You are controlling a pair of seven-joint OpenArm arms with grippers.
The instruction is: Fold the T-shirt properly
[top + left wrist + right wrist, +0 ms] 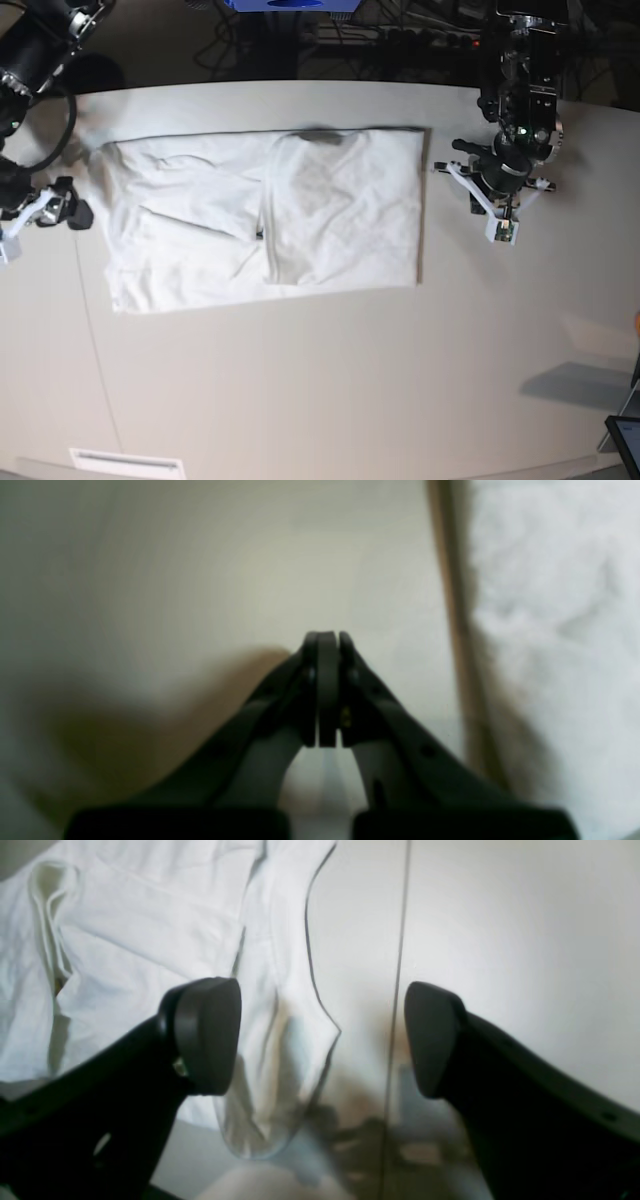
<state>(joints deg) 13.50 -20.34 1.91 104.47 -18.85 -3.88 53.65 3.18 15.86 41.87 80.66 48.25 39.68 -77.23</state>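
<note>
In the left wrist view, our left gripper [327, 645] was pressed fully closed on nothing, above the pale table [200, 580], with the T-shirt [555, 630] at the right. In the right wrist view, our right gripper [322, 1037] gaped wide and empty over the shirt's edge, probably poised to pinch it. From the base view, the shirt lay partly folded, plain side up, mid-table between both arms; dark cables [400, 35] cluttered the room behind.
</note>
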